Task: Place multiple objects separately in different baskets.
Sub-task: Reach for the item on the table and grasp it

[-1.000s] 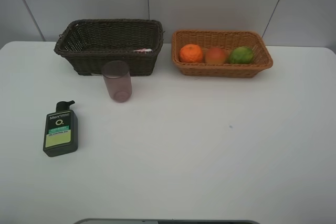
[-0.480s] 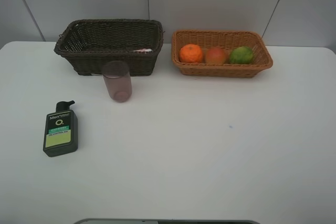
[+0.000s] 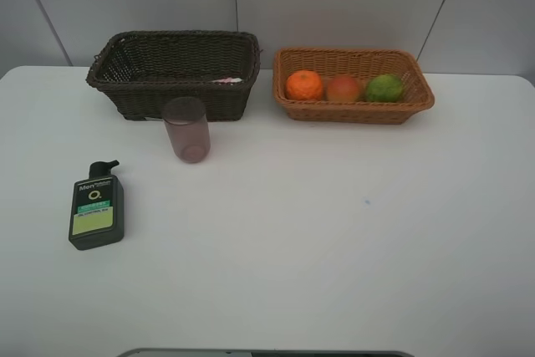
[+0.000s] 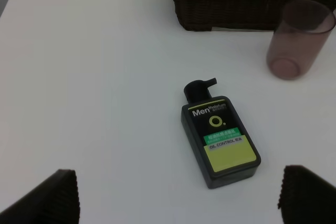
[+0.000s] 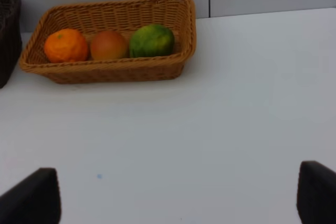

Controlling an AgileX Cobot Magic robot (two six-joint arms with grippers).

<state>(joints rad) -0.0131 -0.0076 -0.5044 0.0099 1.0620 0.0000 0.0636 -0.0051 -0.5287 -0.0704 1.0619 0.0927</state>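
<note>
Dark green pump bottle [image 3: 96,215] lies flat on white table [image 3: 334,248]; translucent pink-purple cup [image 3: 185,129] stands upright just in front of dark brown wicker basket [image 3: 125,98]. Round orange [image 3: 304,84], red-yellow fruit [image 3: 343,88] & green citrus [image 3: 384,87] sit in light tan wicker basket [image 3: 351,114]. Your L gripper [image 4: 176,198] & R gripper [image 5: 174,195]: jaws spread wide, holding nothing.

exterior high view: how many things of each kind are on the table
baskets: 2, dark brown basket, tan basket
fruit: 3, orange, peach, green citrus
cups: 1, pink cup
bottles: 1, dark pump bottle
unclear: 1, pale thing half hidden in the dark brown basket
total: 8
</note>
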